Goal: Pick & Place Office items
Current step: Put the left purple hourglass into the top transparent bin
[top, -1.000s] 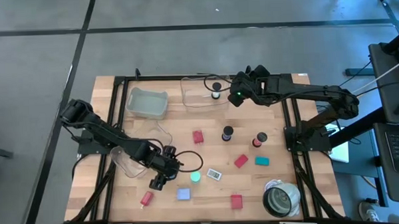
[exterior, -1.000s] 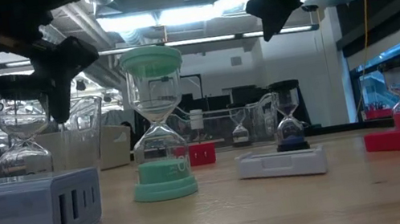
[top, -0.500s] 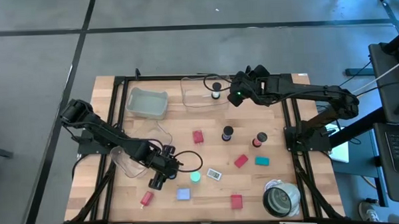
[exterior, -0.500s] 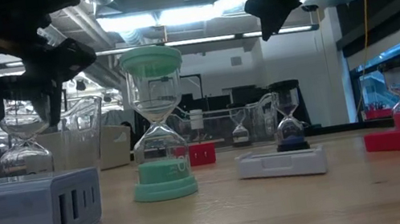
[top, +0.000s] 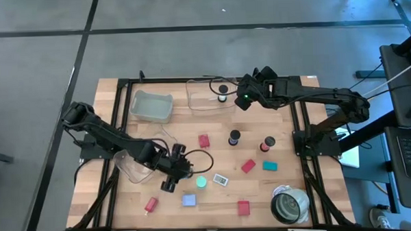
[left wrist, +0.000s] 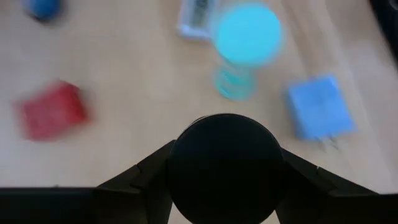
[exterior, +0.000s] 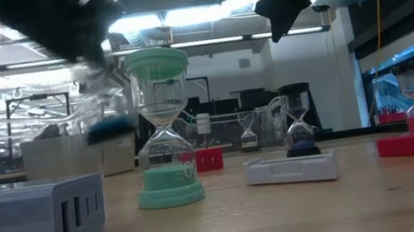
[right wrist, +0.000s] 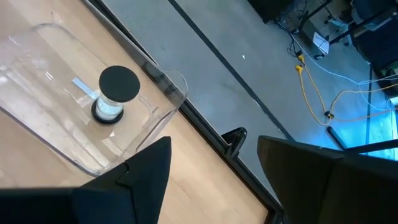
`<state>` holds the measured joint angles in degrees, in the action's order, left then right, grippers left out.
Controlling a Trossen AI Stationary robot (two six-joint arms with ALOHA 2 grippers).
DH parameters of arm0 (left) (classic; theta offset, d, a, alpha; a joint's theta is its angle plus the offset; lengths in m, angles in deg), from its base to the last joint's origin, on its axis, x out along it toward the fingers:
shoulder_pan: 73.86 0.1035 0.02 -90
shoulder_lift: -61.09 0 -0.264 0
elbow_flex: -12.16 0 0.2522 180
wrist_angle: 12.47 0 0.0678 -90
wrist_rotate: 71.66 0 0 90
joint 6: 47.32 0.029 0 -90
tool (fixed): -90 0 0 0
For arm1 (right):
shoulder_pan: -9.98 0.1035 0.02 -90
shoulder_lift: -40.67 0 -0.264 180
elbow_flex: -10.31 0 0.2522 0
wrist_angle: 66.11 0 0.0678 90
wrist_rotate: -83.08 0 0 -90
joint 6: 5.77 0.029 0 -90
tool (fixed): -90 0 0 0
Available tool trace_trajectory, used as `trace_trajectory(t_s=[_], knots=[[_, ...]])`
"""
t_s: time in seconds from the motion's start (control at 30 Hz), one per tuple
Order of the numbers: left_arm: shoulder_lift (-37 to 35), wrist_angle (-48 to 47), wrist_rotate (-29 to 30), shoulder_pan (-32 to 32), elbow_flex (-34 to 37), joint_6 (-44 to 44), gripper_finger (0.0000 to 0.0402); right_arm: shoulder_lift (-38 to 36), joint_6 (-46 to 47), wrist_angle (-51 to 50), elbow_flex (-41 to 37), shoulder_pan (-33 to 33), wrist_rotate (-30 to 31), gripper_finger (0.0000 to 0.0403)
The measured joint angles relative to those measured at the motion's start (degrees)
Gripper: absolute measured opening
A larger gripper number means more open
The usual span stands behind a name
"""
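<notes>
Black-capped hourglass [left wrist: 225, 168] clamped in the left hand [top: 177, 173], lifted above the table [top: 222, 200].
Just beyond this hand stand a teal hourglass [left wrist: 247, 38], a blue block [left wrist: 320, 112] and a red block [left wrist: 52, 110]. The right hand [top: 246, 97], fingers apart, hovers beside a clear bin [right wrist: 74, 143].

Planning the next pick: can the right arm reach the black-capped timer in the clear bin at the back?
Probably yes. The right hand hangs open beside the clear bin, whose top is open, with nothing over the black-capped timer. The left hand, far off, grips a second timer.
</notes>
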<state>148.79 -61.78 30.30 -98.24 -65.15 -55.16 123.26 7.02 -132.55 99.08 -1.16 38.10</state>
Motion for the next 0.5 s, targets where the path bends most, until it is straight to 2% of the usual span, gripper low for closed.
trace_trajectory(t_s=[0.2,0.37,0.4,0.43,0.5], knots=[[0.0,-5.1,15.9,3.0,-7.9,8.1,0.0206,0.0,-1.3,0.0,0.0,0.0,0.0,0.0242],[-0.2,-1.6,44.6,7.4,-13.1,10.1,0.0208,0.0,-2.8,0.0,0.0,0.0,-0.1,0.0242],[-0.2,-1.1,48.2,8.6,-13.8,10.1,0.0207,0.0,-2.8,0.0,0.0,0.0,-0.5,0.0242],[-0.3,-1.1,49.9,10.1,-14.4,10.5,0.0207,0.0,-2.8,0.0,0.0,-0.1,-1.2,0.0242],[-0.9,-0.8,47.6,13.6,-15.1,12.2,0.0207,0.0,-2.8,0.0,0.0,-0.3,-2.9,0.0242]])
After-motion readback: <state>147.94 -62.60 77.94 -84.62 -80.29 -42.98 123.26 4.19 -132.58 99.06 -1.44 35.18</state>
